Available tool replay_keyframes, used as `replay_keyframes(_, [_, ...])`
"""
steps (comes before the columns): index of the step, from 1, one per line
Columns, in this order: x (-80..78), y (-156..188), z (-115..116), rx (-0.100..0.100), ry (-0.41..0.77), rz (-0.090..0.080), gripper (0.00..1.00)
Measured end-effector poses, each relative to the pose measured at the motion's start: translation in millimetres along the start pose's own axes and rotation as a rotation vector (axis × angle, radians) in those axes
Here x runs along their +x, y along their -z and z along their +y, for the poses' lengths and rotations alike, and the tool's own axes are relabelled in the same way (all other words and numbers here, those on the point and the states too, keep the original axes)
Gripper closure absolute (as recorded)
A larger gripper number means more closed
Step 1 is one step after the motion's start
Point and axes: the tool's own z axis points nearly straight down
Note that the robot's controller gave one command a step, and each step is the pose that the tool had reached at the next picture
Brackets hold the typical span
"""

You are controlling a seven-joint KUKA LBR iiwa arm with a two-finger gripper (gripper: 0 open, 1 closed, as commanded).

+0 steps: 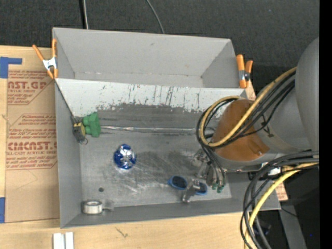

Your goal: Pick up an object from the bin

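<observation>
Just beside the tool (196, 188), grip state unclear, lies a blue oval (178, 182); blue-white ball (124, 157) farther left

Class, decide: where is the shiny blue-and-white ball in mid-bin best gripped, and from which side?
Across the widest middle of the shiny blue-and-white ball, probably from straight above: it is round and lies alone on the grey bin floor.
</observation>
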Motion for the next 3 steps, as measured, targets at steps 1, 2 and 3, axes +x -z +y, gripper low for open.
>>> replay_keyframes(1, [-1.5,1.1,-0.4,0.0,-0.001,0.005,0.0])
replay_keyframes(2, [-1.1,2.3,0.9,-0.001,0.001,0.008,1.0])
replay_keyframes(3, [-0.6,7.6,1.1,0.0,0.002,0.011,1.0])
